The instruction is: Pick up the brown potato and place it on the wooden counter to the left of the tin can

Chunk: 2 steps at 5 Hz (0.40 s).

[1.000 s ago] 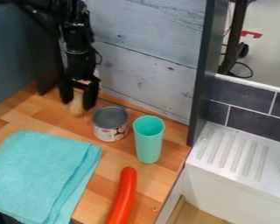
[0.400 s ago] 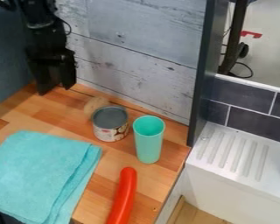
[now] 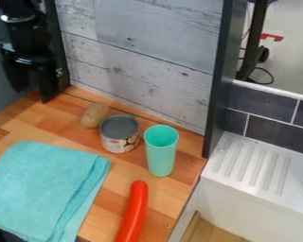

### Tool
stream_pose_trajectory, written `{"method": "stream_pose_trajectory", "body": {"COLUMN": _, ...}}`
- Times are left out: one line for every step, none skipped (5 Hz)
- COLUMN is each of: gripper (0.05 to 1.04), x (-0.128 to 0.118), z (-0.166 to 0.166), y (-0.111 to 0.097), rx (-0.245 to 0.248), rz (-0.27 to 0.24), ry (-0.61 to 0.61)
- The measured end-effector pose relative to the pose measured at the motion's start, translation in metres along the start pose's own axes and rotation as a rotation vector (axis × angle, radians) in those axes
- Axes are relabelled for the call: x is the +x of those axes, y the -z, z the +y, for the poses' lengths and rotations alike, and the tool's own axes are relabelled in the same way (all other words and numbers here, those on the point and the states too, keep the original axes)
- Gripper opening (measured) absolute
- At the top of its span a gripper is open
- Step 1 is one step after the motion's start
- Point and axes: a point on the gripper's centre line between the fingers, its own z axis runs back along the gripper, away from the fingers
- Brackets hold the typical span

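Since the earlier frames the gripper (image 3: 31, 86) has been drawing away toward 10 o'clock, and the potato (image 3: 94, 116) has been shifting: first toward the can (image 3: 120, 134), now slightly back toward 9 o'clock. The gripper's jaws are standing fairly wide, holding nothing, beside the dark panel (image 3: 55, 52) at the upper left. The potato is lying on the counter (image 3: 68, 128) at the can's 10 o'clock, just beside it; whether they are touching, I cannot tell. The turquoise cup (image 3: 160, 153) is standing upright at the can's 4 o'clock, the red sausage-shaped thing (image 3: 134, 210) is lying at 6, and the folded cloth (image 3: 43, 184) is spreading at 8.

The potato's rounded shape could be letting it roll if brushed, and a push toward 4 o'clock could be sending the can into the cup. A low sweep toward 2 could be scraping the plank wall (image 3: 138, 78). The counter's edge is running along the cup's 4 o'clock side. Bare wood is stretching from the potato toward 8 o'clock, giving the roomiest approach above the cloth.
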Motion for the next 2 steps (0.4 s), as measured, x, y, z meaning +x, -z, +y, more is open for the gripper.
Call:
{"method": "stream_pose_trajectory", "body": {"gripper": 1.0, "x": -0.022, "z": -0.003, "y": -0.003, "rx": 0.038, "rz": 0.022, "ry": 0.031}}
{"method": "stream_pose_trajectory", "body": {"gripper": 1.0, "x": -0.043, "z": -0.008, "y": -0.006, "rx": 0.054, "rz": 0.041, "ry": 0.065}}
